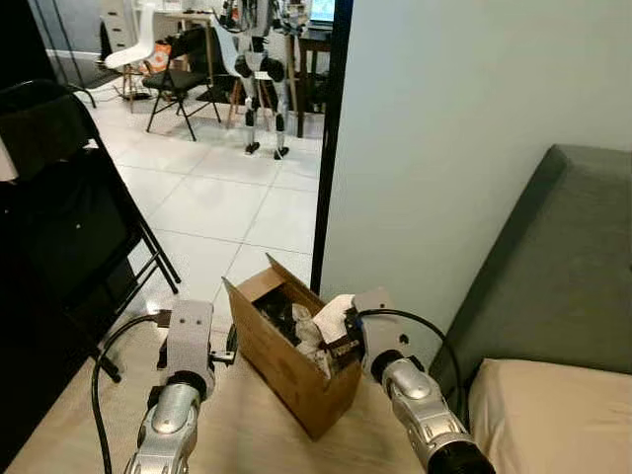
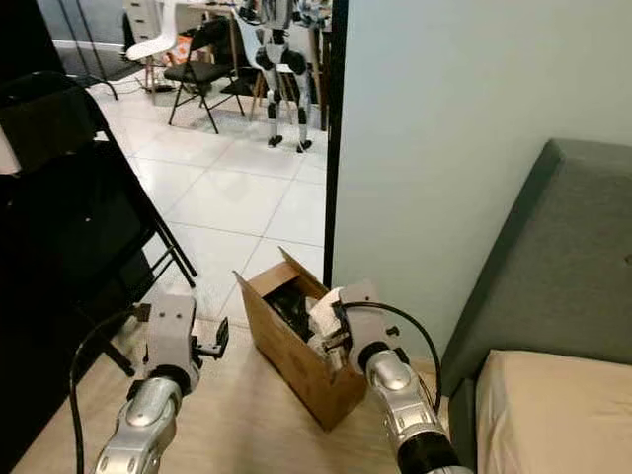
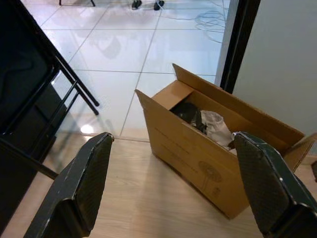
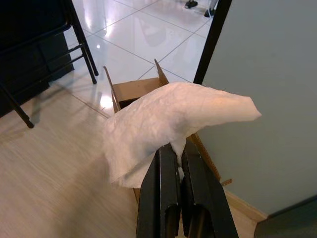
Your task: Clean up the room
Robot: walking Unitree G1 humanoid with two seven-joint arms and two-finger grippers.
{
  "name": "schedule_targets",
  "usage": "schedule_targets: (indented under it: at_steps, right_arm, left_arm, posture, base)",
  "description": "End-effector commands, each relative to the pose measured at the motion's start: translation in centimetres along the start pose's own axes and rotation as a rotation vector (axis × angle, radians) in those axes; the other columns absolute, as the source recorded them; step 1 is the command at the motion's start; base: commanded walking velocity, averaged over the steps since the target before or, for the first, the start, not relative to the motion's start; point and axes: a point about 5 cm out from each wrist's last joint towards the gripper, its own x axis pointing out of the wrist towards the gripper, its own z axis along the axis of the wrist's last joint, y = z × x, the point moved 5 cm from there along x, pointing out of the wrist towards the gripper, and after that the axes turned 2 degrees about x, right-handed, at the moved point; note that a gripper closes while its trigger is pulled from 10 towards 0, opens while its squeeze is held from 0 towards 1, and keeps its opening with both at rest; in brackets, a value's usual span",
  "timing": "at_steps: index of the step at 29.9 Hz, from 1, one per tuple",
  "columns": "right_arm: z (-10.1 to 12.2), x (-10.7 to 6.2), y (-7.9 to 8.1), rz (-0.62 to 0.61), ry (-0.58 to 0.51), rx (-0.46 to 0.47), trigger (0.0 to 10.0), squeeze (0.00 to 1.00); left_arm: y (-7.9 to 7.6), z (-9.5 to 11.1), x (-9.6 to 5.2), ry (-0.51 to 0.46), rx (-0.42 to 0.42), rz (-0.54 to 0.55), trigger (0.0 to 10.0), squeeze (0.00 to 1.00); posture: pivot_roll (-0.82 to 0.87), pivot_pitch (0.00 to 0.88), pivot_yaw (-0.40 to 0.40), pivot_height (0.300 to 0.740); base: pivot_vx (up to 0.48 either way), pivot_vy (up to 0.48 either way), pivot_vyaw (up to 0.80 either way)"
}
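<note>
Right now your right gripper [image 4: 176, 166] is pinching a crumpled tissue [image 4: 171, 121] over the open box [image 1: 291, 355], which is sitting on the floor by the wall. Being light and limp, it is probably flopping; you're gripping near its bottom edge. Your left gripper [image 3: 173, 183] is hanging spread wide, left of the box. A black chair [image 1: 69, 227] is standing far left, the sofa [image 1: 563, 276] right.

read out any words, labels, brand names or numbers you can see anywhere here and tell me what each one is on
No text can be read in these views.
Brown cardboard box: a faint round printed mark on its side, too pale and blurred to read.
Crumpled white paper tissue, pinched in the right gripper: no print shows.
Left gripper, open beside the box: no markings show on its black fingers.
</note>
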Motion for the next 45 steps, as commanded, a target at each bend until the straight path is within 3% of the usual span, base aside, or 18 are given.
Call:
schedule_targets:
  at_steps: [1,45]
  right_arm:
    - [-0.65,-0.20,0.13,-0.003,0.017,0.016,10.0,0.00]
    - [-0.91,-0.30,0.81,0.001,0.014,0.026,10.0,0.00]
  left_arm:
    - [0.09,-0.22,-0.04,0.012,-0.003,-0.005,10.0,0.00]
    - [-0.14,0.09,-0.18,-0.006,-0.008,-0.026,10.0,0.00]
  posture:
    - [-0.02,0.035,-0.032,0.740]
    - [-0.02,0.034,-0.025,0.740]
  base:
    - [0.266,0.000,0.00]
    - [0.405,0.000,0.00]
